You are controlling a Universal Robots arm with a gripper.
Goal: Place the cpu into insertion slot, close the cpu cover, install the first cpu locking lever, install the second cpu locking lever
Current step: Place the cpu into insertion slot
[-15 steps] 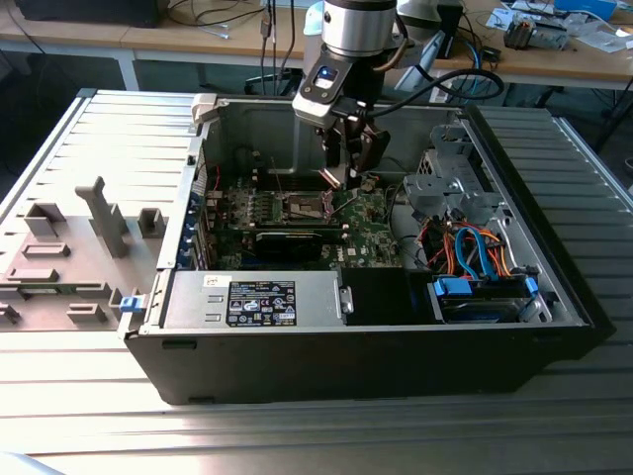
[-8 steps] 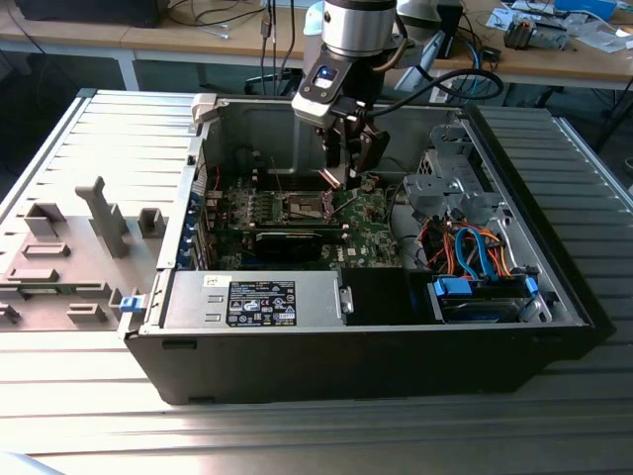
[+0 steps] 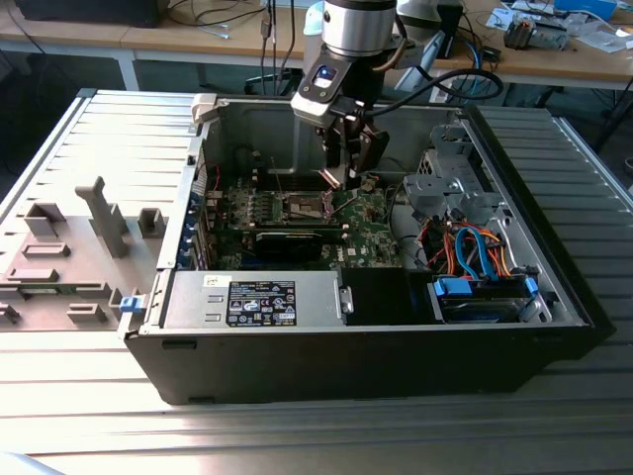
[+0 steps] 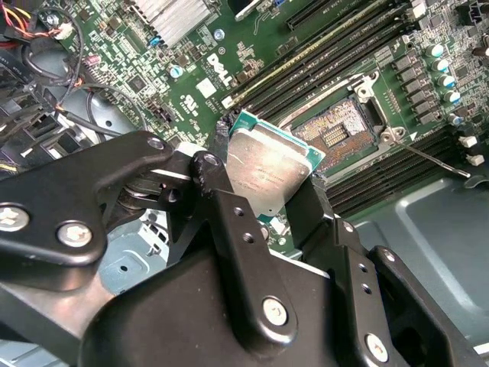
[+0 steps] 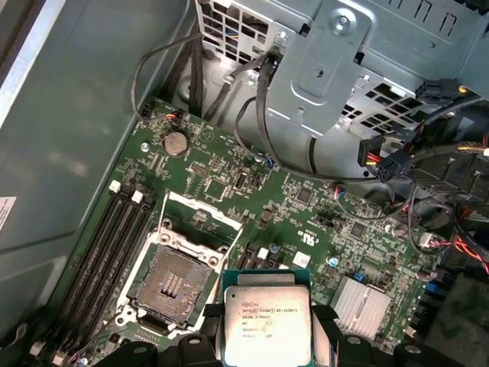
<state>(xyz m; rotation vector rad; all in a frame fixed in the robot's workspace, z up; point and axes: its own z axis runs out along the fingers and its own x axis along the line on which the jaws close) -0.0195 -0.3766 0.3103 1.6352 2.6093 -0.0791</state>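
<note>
My gripper (image 3: 343, 176) hangs inside the open computer case and is shut on the cpu (image 5: 266, 306), a flat square chip with a silver-grey top. Its black fingers (image 4: 212, 177) clamp two opposite edges of the chip (image 4: 271, 164). The insertion slot (image 5: 172, 281) lies uncovered on the green board just beside the held chip, its dark contact field showing (image 4: 340, 134). The cpu cover (image 5: 200, 212) stands flipped open at the socket's far edge. A thin locking lever (image 4: 428, 157) sticks out beside the socket. In the exterior view the socket (image 3: 305, 205) sits slightly toward the exterior view's left of the gripper.
Long black memory slots (image 5: 107, 245) flank the socket. A silver heatsink (image 5: 363, 302) and a metal drive cage (image 3: 450, 178) with loose cables (image 3: 475, 252) lie on the exterior view's right. The black-labelled power supply (image 3: 262, 302) fills the case's near side.
</note>
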